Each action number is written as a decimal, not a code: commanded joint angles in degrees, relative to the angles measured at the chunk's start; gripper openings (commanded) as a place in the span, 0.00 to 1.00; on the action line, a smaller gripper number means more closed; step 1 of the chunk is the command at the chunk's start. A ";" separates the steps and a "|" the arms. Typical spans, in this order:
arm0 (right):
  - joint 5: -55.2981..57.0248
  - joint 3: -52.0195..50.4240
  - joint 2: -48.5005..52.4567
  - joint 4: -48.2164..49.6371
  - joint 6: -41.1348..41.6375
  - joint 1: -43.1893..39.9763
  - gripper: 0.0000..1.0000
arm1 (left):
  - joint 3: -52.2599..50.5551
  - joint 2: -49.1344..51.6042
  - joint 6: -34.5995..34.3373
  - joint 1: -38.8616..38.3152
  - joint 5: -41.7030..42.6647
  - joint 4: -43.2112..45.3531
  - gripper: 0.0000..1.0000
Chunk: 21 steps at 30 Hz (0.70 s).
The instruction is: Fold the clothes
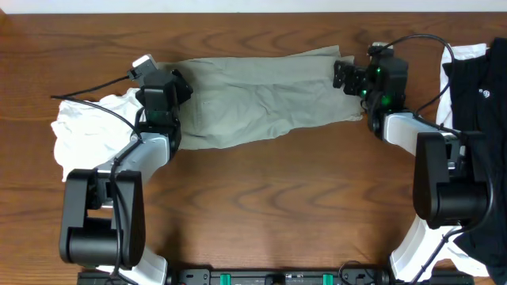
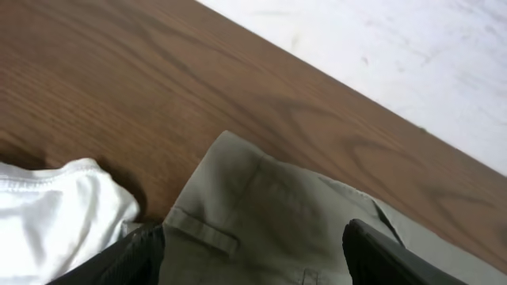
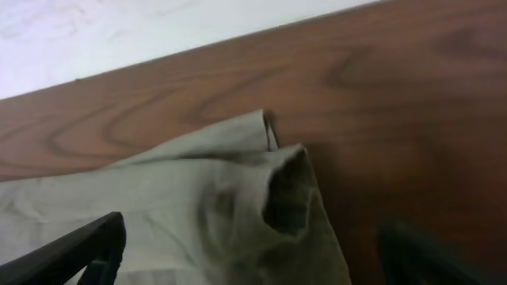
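Overhead: across the far half of the wooden table, the khaki shorts lie spread flat and lengthwise, waistband to the left, leg hems to the right. The left gripper sits over the waistband end and the right gripper over the hem end. A crumpled white garment lies just beside the shorts at the left. A black garment lies at the right edge, well apart from them.

Left wrist: the two dark fingers stand wide apart, with the waistband corner of the shorts and a belt loop lying between them. No fabric is pinched. The white garment touches the shorts at the left.

Right wrist: the fingers are likewise spread wide, one over the cloth and the other, blurred, over bare wood at the right. Between them a leg opening of the shorts puckers upward, ungripped.
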 commanded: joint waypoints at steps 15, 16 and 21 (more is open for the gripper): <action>-0.92 1.01 -5.53 -23.43 -2.23 -4.90 0.99 | 0.83 -7.28 3.15 0.35 5.57 -22.91 0.74; -1.84 1.01 -5.11 -24.09 -2.23 -5.01 0.99 | 0.83 -6.82 3.15 0.35 5.57 -22.97 0.74; -7.04 1.01 -3.48 -25.27 -2.21 -4.74 0.99 | 0.83 -3.89 2.93 0.17 7.50 -22.99 0.74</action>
